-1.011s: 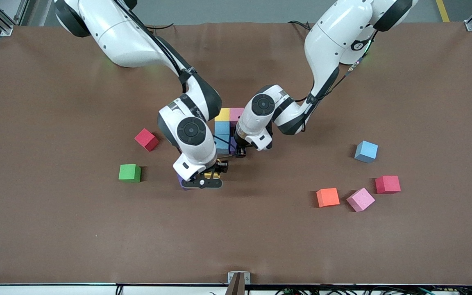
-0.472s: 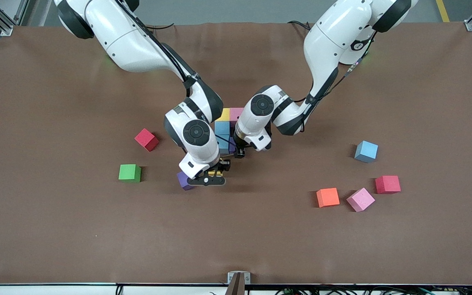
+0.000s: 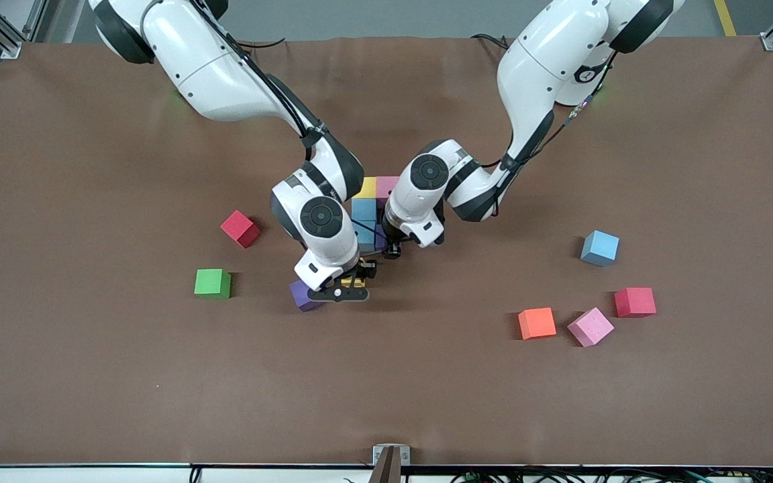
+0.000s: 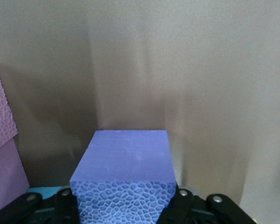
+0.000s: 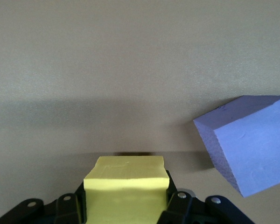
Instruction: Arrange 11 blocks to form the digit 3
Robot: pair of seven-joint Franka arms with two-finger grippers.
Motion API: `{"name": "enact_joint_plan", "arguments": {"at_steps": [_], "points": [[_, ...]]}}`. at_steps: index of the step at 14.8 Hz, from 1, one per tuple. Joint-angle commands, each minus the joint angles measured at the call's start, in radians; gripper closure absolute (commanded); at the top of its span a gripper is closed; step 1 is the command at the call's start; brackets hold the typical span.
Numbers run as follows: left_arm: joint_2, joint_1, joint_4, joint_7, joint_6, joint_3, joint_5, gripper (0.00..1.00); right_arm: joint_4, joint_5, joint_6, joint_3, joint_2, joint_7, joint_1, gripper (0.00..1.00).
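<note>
We see a started figure mid-tabletop: yellow cube (image 3: pixel 364 188) and pink cube (image 3: pixel 386 186) touching, light blue cubes (image 3: pixel 364 209) just nearer the camera. The right pincer (image 3: pixel 348 282) grips a second yellow cube (image 5: pixel 126 189) beside a loose purple cube (image 3: pixel 304 296); the left pincer (image 3: pixel 392 251) clasps another purple cube (image 4: pixel 123 175). Toward the left arm's end lie a light blue cube (image 3: pixel 600 247), red cube (image 3: pixel 635 302), orange cube (image 3: pixel 537 323) and tilted pink cube (image 3: pixel 590 327); another red cube (image 3: pixel 240 228) lies toward the right arm's end.

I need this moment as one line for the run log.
right end effector: shut on yellow cube, beside loose purple cube | left end effector: shut on purple cube at partial digit 3
</note>
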Motion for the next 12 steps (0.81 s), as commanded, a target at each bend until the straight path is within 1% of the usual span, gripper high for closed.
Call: {"name": "enact_joint_plan", "arguments": {"at_steps": [1,5,6,8,9,12], "points": [[0.021,-0.021,0.025,-0.016,0.005,0.01,0.016,0.95,-0.029,0.002,0.011,-0.003,-0.022,0.017,0.003,1.0],[0.021,-0.02,0.025,-0.015,0.005,0.01,0.016,0.94,-0.029,0.002,0.009,-0.003,-0.022,0.017,0.003,1.0],[0.021,-0.02,0.025,-0.015,0.005,0.01,0.016,0.92,-0.029,0.002,0.008,-0.003,-0.022,0.017,0.003,1.0],[0.024,-0.017,0.025,-0.015,0.005,0.01,0.014,0.8,-0.029,0.002,0.006,-0.003,-0.022,0.017,0.002,1.0],[0.024,-0.017,0.025,-0.015,0.005,0.01,0.014,0.73,-0.029,0.002,0.005,-0.003,-0.022,0.017,0.002,1.0],[0.024,-0.012,0.025,-0.015,0.005,0.01,0.014,0.24,-0.029,0.002,0.005,-0.003,-0.022,0.017,0.002,1.0]]}}
